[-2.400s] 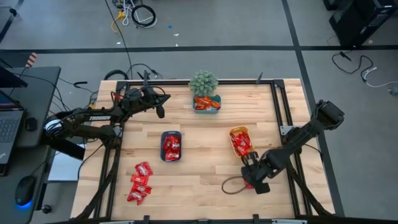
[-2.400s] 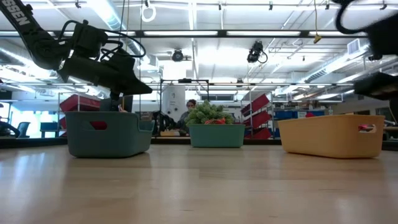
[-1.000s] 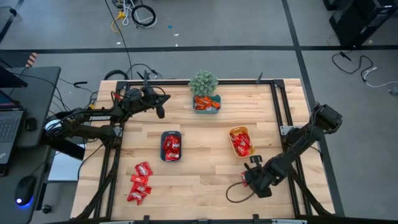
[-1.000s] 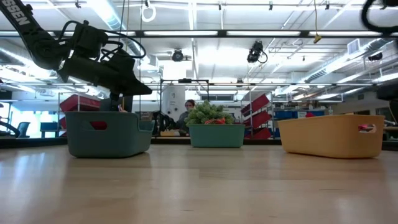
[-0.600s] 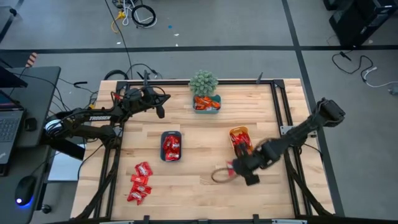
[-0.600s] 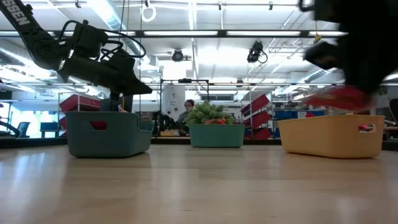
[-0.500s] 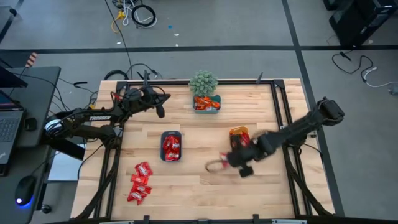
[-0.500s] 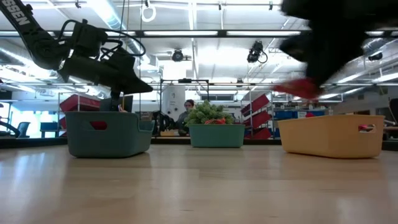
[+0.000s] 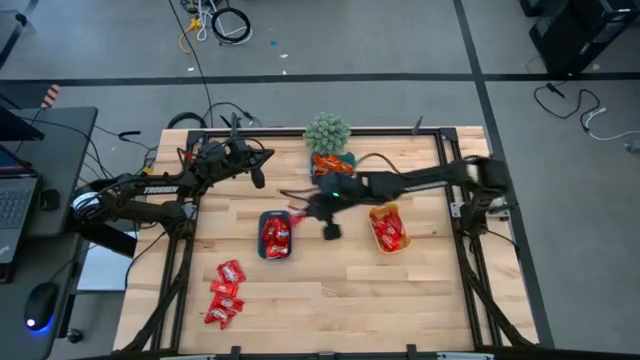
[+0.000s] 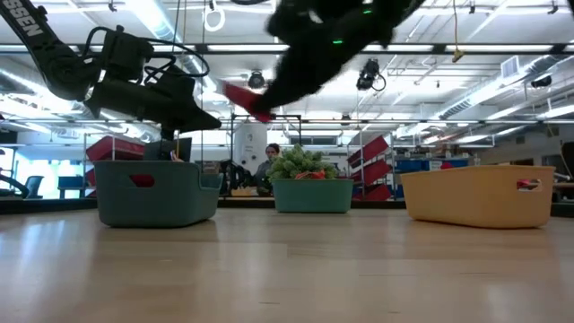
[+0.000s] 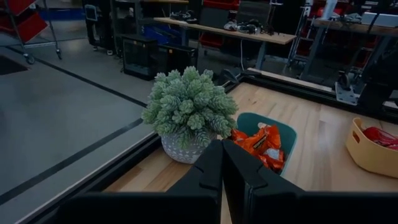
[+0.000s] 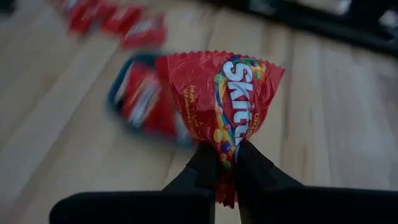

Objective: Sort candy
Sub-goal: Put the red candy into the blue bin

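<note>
Loose red candy packets (image 9: 225, 292) lie near the front left of the table (image 9: 320, 300). Mid-table, the right gripper (image 12: 225, 163) is pinched shut on a red candy packet (image 12: 221, 99), held in the air just beside the blue tray (image 9: 275, 235) of red candy. The yellow tray (image 9: 388, 228), also holding red candy, sits to the right. At the far edge, the teal tray (image 11: 270, 134) holds orange candy beside a potted plant (image 11: 189, 112). The left gripper (image 11: 222, 163), fingers closed and empty, hangs at the far left.
</note>
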### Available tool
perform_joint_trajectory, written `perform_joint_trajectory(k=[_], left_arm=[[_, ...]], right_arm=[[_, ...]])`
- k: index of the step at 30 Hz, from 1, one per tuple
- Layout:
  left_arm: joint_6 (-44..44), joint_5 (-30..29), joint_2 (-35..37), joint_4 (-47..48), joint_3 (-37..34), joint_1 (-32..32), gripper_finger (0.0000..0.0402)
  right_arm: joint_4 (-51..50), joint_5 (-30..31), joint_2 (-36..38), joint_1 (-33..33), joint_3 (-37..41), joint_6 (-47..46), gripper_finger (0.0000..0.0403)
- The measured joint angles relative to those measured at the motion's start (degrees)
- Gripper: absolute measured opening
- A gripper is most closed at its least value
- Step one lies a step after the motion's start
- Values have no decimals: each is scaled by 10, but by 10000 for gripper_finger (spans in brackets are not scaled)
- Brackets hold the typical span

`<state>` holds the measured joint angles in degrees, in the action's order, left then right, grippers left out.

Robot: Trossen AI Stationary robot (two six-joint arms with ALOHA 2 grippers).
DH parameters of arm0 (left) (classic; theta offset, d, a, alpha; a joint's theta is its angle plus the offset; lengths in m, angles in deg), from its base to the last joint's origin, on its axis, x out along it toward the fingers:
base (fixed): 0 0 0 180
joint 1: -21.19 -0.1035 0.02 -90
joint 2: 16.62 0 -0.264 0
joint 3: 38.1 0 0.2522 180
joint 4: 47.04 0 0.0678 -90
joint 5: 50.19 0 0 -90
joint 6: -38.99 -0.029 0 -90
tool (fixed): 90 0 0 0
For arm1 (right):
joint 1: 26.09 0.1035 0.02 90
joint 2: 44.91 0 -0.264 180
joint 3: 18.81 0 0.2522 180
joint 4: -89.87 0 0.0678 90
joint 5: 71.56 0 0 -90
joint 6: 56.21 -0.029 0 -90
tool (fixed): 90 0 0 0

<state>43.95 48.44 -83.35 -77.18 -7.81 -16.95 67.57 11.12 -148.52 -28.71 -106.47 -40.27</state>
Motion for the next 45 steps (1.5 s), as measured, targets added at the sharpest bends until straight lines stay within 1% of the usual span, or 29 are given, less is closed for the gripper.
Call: perform_joint_trajectory(k=[2,5,9,12,16,18,20,23,30,32,33,35,37,39,41,42,45], left_arm=[[0,0,0,0,0,0,11],[0,0,0,0,0,0,11],[0,0,0,1,0,0,11],[0,0,0,2,0,0,11],[0,0,0,2,0,0,11],[0,0,0,2,0,0,11],[0,1,0,3,0,0,11],[1,1,0,4,0,0,11],[11,-6,0,22,0,0,11],[7,-7,0,26,0,0,11],[2,-6,0,26,0,0,11],[0,1,0,25,0,0,11],[-2,20,0,14,0,0,11],[-8,49,1,9,3,0,11],[-16,76,0,11,10,4,10],[-18,86,0,12,14,8,9],[-19,110,0,33,32,22,3]], right_arm=[[18,-1,-44,-2,-47,-28,26],[18,-3,-111,4,-117,-67,26],[12,-3,-181,18,-182,-94,26],[8,-3,-209,28,-208,-115,27],[7,-4,-228,34,-213,-156,32],[-2,-4,-230,34,-213,-181,41],[-9,-4,-230,33,-213,-193,60],[-11,-4,-229,33,-213,-194,103],[-14,-4,-228,34,-213,-193,241],[-22,-4,-223,34,-213,-181,274],[-28,-4,-220,34,-213,-176,286],[-50,-4,-202,32,-213,-169,295],[-82,-1,-177,31,-213,-157,284],[-123,16,-148,29,-213,-140,252],[-166,39,-118,26,-212,-113,200],[-177,50,-102,25,-208,-99,167],[-192,66,-57,16,-175,-68,54]])
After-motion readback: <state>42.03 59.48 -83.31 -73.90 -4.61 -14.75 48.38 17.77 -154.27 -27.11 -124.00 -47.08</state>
